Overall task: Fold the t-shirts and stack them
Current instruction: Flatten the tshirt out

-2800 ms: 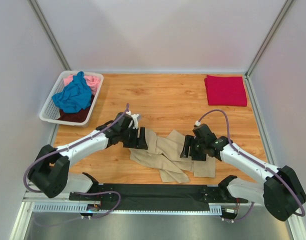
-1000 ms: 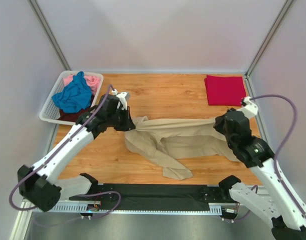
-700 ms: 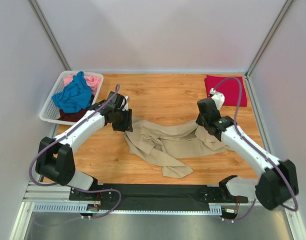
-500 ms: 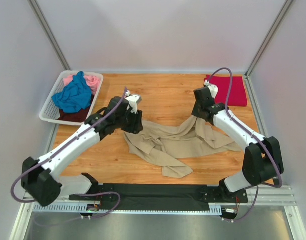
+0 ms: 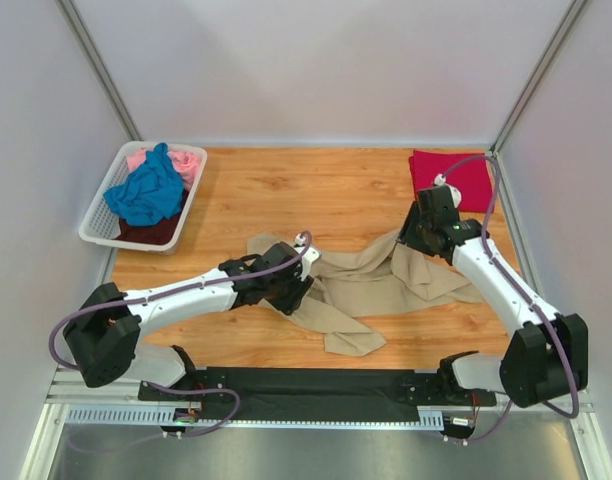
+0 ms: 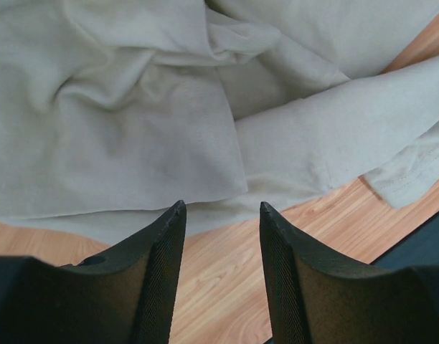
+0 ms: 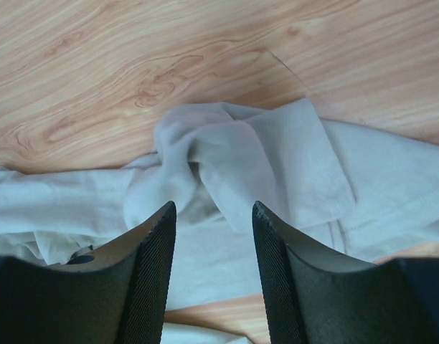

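Note:
The tan t-shirt lies crumpled across the middle of the wooden table. It also shows in the left wrist view and the right wrist view. My left gripper is open and empty over the shirt's left part, its fingertips above bare wood at the cloth edge. My right gripper is open and empty above the shirt's bunched right end. The crimson red t-shirt lies folded at the back right. The blue, pink and dark t-shirts sit in the basket.
A white lattice basket stands at the back left corner. A black strip runs along the table's near edge between the arm bases. White walls enclose the table on three sides.
Both grippers have let go of the tan shirt, which dropped from stretched to crumpled. My left gripper moved right and nearer onto the shirt's left part. My right gripper hovers over its right end.

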Controlling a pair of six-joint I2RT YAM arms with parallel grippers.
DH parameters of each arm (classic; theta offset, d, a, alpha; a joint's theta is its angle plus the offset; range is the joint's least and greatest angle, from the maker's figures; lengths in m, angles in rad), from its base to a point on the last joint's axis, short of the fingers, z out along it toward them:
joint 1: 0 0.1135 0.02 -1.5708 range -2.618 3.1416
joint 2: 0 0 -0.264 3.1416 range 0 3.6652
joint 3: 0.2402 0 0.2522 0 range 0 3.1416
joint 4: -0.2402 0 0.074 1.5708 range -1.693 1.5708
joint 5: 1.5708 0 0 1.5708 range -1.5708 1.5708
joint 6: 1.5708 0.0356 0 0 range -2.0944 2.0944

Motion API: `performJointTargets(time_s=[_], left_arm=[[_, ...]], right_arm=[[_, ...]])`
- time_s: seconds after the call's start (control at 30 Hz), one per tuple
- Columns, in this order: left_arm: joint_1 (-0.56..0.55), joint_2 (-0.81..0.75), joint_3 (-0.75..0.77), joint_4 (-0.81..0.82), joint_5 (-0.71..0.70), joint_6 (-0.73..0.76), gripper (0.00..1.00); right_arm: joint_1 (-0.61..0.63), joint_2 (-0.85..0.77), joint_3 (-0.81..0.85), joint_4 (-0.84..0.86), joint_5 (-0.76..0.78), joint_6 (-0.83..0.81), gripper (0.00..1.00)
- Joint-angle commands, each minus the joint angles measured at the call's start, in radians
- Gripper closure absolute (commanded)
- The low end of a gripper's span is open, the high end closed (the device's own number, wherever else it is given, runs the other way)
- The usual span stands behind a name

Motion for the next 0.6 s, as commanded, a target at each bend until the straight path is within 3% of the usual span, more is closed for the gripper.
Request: performJointTargets(time_s=[0.0,0.17,0.57], left_arm=[[-0.053,0.011,-0.001,0.105,-0.114,0.040,0.47],[-0.112,0.064,-0.004,0.128,-0.180,0.053,0.43],[-0.205,0.189,0.019,0.125,-0.393,0.034,0.39]], right_arm=[[-0.034,-0.100,-0.038,-0.014,-0.056,-0.008,0.51],[-0.071,-0.209,-0.083,-0.023,-0.094,-0.027,0.50],[-0.120,-0.259,-0.132,-0.020,-0.137,-0.059,0.49]])
